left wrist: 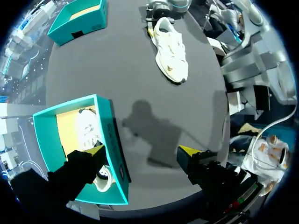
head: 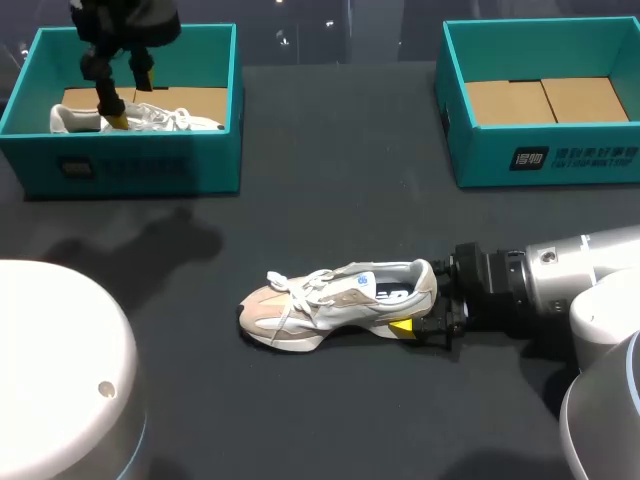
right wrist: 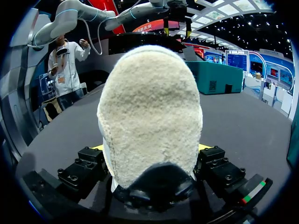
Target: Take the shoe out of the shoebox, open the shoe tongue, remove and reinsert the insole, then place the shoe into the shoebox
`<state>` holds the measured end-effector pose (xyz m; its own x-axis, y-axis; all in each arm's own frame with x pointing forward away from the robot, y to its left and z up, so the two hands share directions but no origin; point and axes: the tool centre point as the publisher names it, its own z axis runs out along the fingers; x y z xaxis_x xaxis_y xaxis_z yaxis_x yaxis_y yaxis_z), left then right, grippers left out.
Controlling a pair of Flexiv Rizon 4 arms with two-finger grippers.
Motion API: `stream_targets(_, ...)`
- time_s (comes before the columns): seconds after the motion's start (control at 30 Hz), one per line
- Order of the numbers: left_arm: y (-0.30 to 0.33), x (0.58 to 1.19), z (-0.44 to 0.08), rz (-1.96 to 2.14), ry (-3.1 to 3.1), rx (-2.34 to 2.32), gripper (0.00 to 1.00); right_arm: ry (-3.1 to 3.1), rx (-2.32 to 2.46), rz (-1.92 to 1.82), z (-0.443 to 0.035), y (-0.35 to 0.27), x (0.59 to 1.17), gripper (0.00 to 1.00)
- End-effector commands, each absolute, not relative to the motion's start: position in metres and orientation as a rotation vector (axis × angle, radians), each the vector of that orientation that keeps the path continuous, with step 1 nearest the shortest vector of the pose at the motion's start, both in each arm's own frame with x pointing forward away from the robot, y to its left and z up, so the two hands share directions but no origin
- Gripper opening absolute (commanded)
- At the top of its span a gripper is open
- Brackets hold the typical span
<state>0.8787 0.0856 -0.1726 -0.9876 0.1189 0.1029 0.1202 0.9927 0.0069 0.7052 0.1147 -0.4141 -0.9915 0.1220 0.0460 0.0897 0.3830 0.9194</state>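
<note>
Shoe (head: pixel 335 300) upright on its sole in the middle of the counter (head: pixel 330 200), heel gripped by the right hand (head: pixel 418 308).
The two yellow-tipped fingers press the heel from either side, and the toe points to the robot's left. The shoe lies well apart from both teal boxes. The left hand (left wrist: pixel 142 151) hangs spread wide above a long wall of the left shoebox (head: pixel 140 165), one finger over the second shoe (head: pixel 165 120) inside, the other over bare counter, gripping nothing. The right shoebox (head: pixel 560 160) shows its cardboard floor.
</note>
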Motion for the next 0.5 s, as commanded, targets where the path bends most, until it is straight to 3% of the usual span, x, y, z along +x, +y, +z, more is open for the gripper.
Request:
stream_targets(0.03, 0.080, 0.887, -0.170, -0.122, -2.938, 0.207, 1.00, 2.591, 0.199, 1.712, -0.413, 0.115, 0.705, 0.00)
stream_targets(0.27, 0.025, 0.835, -0.170, -0.077, -2.917, 0.552, 1.00, 2.591, 0.199, 1.712, -0.413, 0.115, 0.705, 0.00)
stream_targets(0.43, -0.013, 0.808, -0.172, -0.163, -2.847, 1.217, 1.00, 2.591, 0.199, 1.712, -0.413, 0.115, 0.705, 0.00)
stream_targets(0.5, -0.013, 0.808, -0.172, -0.163, -2.847, 1.217, 1.00, 2.591, 0.199, 1.712, -0.413, 0.115, 0.705, 0.00)
